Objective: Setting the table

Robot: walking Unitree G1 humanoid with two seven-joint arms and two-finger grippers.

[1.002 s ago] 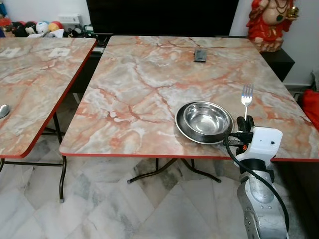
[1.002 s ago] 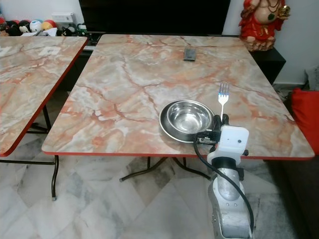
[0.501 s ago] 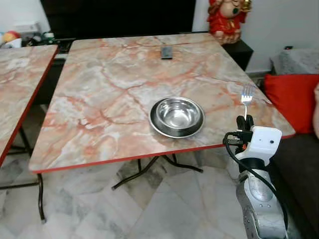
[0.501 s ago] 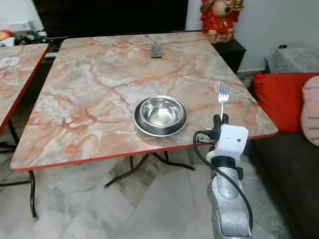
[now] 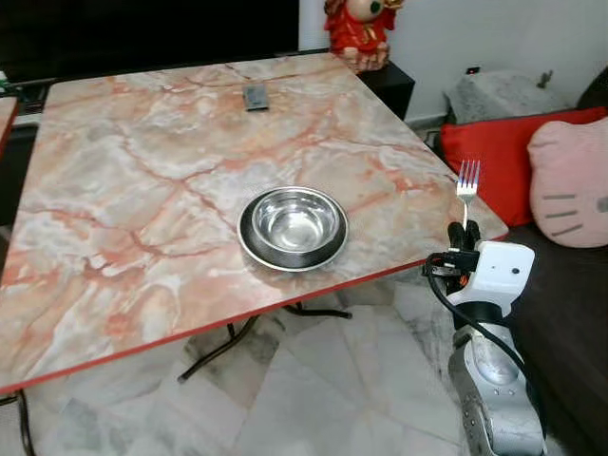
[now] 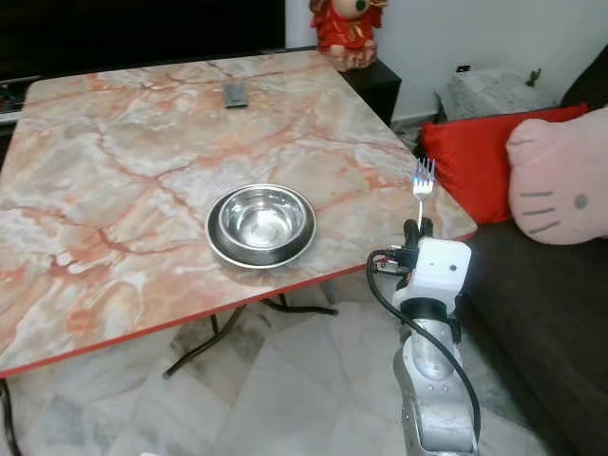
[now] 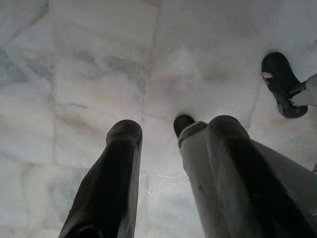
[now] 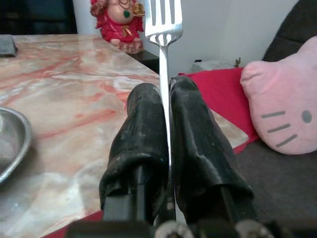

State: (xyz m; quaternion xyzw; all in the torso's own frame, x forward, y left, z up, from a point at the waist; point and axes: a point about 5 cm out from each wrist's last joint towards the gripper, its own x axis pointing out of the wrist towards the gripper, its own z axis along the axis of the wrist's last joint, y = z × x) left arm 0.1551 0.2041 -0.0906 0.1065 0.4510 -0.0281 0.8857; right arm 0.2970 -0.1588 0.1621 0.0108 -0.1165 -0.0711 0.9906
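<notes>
Right wrist view puts you close on the right gripper (image 8: 166,148), its two black fingers (image 8: 146,144) pinching the fork (image 8: 164,29) by the handle, tines up. From the head cameras, you see the fork held upright just off the surface's (image 5: 114,190) near right corner, to the right of the bowl (image 5: 293,226) and apart from it.

What has changed is your viewpoint: over the last second the whole scene has swung, so the bowl now sits further left in frame, and a red cushion (image 5: 499,157) and a pink cushion (image 5: 570,180) have come in beyond the fork. The bowl has kept its place on the surface near the front edge, and the arm has held the same pose. You appear to be turning or stepping around the corner with the fork not yet laid down; the place beside the bowl is the likely target.

Your left gripper (image 7: 166,163) hangs idle over the floor (image 7: 89,64), fingers spread with nothing between them.
</notes>
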